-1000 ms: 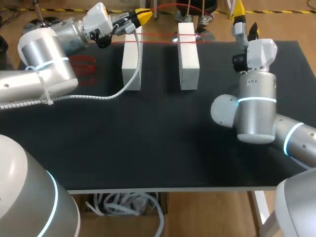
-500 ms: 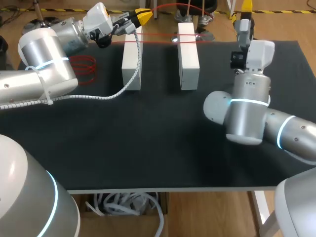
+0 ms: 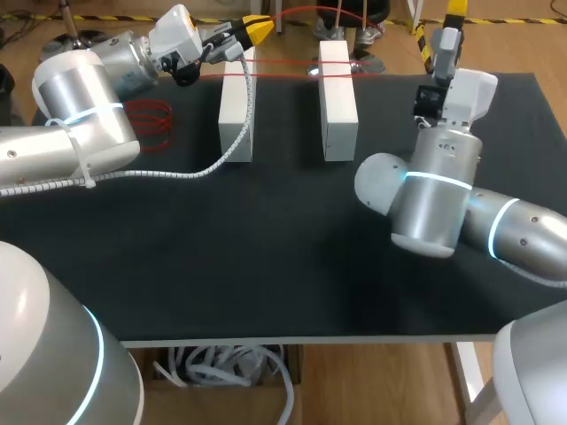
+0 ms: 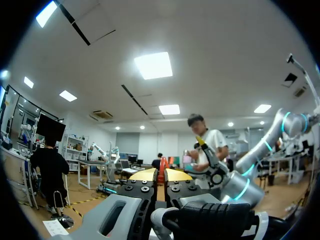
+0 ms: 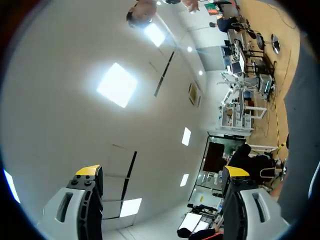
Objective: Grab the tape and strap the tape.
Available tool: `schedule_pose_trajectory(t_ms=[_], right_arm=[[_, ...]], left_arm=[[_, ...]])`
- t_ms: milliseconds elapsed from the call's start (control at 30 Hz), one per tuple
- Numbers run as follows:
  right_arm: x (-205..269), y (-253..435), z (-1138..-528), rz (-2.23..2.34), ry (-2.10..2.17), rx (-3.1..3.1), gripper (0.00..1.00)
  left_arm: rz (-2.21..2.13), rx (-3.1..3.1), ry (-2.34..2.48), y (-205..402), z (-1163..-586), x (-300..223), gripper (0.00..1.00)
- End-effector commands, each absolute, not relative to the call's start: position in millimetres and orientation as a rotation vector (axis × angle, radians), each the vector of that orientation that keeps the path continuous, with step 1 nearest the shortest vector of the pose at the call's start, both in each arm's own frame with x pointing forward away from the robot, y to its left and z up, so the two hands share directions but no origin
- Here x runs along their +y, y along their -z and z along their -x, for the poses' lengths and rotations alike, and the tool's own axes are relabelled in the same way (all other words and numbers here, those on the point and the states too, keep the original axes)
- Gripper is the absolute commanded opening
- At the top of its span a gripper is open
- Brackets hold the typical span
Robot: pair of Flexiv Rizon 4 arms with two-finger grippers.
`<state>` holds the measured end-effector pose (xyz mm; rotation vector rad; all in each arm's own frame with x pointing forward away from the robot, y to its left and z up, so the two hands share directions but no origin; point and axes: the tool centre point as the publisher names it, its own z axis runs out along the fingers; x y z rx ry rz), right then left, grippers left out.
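Black matting covers the desk (image 3: 266, 283), whose near half carries nothing of the task. Next out, the right arm (image 3: 434, 204) bends over the desk's right side, while a white coiled cable (image 3: 177, 173) trails from the left arm across the mat to the left white block (image 3: 237, 106). That block and the right white block (image 3: 337, 97) stand side by side with a gap between them, probably as posts for strapping. A red coil (image 3: 149, 115), likely spare tape, lies on the mat just left of them. Across the blocks' far ends the red tape (image 3: 283, 64) is stretched in thin lines from one block to the other, with another strand arching beyond. The left tool (image 3: 255, 28) sits at the far end of the left block, where the strand ends. I judge it is keeping the tape taut. Farthest out, the right tool (image 3: 454, 13) points upward at the desk's far right edge, well apart from the tape and still moving, clear of it. The left wrist view adds what the head view cannot: yellow tips pressed together with a red sliver between them, so that tool is clenched on the tape. The right wrist view shows ceiling and part of the lab between widely spread fingers, so that tool is released and carries nothing. Neither wrist view shows the blocks.
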<state>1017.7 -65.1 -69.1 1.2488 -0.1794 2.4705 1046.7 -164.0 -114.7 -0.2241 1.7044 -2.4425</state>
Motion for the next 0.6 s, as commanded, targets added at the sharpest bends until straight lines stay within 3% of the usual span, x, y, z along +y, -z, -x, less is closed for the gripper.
schedule_pose_trajectory(t_ms=[33, 600], right_arm=[[-67, 60, -1013, -1.259, -2.487, -0.194, 1.00], [-64, 68, -998, -1.457, -2.512, -0.069, 1.00]], left_arm=[[0.224, 1.701, 2.443, 115, -1046, -164, 0.00], [0.224, 1.701, 2.443, 115, -1046, -164, 0.00]])
